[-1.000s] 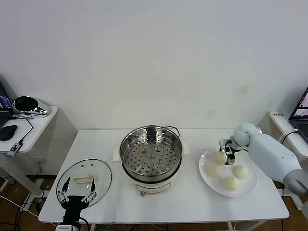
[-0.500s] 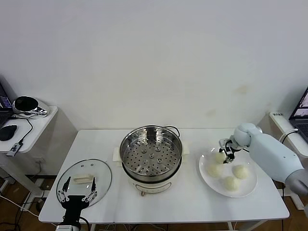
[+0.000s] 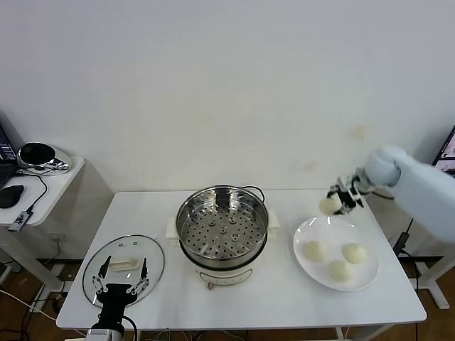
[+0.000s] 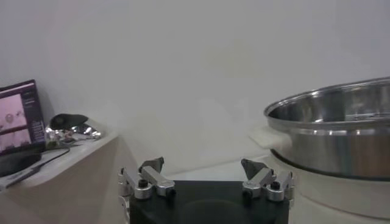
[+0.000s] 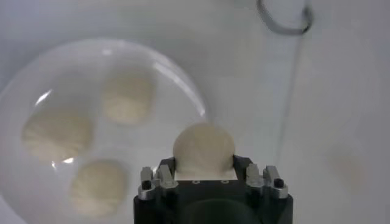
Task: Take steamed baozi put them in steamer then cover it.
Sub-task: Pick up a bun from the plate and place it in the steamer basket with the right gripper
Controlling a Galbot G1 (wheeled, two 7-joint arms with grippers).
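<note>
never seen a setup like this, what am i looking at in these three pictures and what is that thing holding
This is a two-armed robot at a white table. The wide picture comes from a camera on its head; the other two come from cameras on its wrists. The right gripper is shut on one steamed baozi, lifted above the white plate, where three more buns lie. The steamer stands mid-table with nothing on its tray. The left gripper is open, above the glass cover, which lies flat on the table.
</note>
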